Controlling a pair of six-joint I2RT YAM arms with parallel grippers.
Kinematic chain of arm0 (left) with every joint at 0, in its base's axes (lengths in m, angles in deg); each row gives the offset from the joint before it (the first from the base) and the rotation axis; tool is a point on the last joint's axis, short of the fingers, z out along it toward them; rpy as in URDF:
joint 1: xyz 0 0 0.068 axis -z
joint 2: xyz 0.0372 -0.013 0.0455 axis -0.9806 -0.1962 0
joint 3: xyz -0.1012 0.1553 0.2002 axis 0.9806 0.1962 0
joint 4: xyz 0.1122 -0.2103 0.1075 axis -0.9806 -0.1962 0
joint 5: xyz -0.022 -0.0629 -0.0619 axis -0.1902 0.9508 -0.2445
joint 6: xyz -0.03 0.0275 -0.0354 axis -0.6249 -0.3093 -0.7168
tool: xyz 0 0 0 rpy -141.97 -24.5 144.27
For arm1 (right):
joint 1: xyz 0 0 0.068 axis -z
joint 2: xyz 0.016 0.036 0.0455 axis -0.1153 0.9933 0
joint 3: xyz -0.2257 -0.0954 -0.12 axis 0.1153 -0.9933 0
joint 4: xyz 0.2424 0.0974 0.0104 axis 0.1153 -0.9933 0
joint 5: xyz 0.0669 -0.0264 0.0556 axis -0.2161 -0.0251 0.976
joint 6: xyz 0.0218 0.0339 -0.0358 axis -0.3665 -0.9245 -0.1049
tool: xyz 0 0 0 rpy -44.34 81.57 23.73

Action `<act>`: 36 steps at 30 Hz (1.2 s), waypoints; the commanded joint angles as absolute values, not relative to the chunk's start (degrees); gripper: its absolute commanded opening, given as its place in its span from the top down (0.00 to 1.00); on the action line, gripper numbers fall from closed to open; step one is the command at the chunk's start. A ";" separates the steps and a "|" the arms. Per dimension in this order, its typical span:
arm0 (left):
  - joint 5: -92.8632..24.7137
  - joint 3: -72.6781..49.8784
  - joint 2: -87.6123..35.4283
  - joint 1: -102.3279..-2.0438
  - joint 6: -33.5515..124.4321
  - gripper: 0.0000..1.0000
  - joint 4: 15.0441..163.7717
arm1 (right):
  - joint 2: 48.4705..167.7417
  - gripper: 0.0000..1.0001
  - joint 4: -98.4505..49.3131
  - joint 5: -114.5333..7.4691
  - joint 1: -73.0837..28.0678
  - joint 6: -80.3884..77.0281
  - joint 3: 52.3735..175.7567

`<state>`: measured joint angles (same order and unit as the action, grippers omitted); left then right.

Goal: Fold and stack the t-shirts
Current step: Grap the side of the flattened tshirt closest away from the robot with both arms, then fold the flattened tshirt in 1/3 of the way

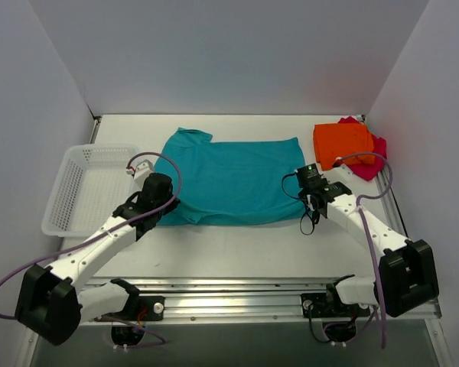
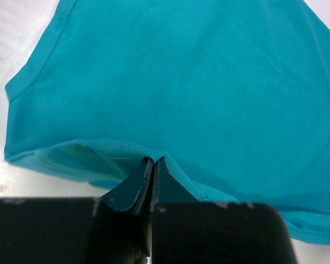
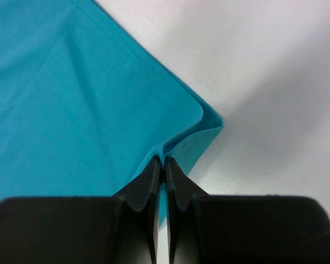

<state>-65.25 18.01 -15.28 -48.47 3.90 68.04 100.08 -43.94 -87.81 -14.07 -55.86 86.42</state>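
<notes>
Top external: we are seeing the white mesh basket (image 1: 76,191) sitting at the far left of the bench (image 1: 237,248), not involved. Just right of it, the left hand (image 2: 153,163) is clenching on the near edge of the teal t-shirt (image 1: 229,180), and the left wrist view is showing a small tent of cloth pinched up there. The shirt is lying spread mid-bench between both arms. The right hand (image 3: 164,161) is pinching the shirt's near right corner the same way. At the far right, the orange t-shirt (image 1: 343,141) is resting folded on the magenta t-shirt (image 1: 375,162) in the back corner. We are judging this as a lengthwise fold of the teal shirt, with both grips set. The next move is calling for both hands rising together and carrying the near edge toward the far edge, staying level so the cloth is not bunching or slipping.
</notes>
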 commanded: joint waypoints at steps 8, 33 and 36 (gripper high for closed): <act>-53.68 6.99 -32.59 -59.25 9.82 0.98 81.06 | 120.00 1.00 -41.20 -92.19 -11.32 -53.49 100.99; -40.22 -12.88 -60.37 -69.81 13.17 0.10 83.97 | 147.86 0.13 -45.76 -88.07 -4.46 -48.83 127.45; -41.80 -13.15 -57.75 -69.81 12.55 0.10 82.91 | 147.79 0.12 -47.35 -88.94 -4.63 -48.30 130.62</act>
<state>-41.47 -9.80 -60.86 -69.52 13.32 80.61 148.39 -43.04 -87.43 -4.58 -49.43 127.07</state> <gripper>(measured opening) 0.896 0.879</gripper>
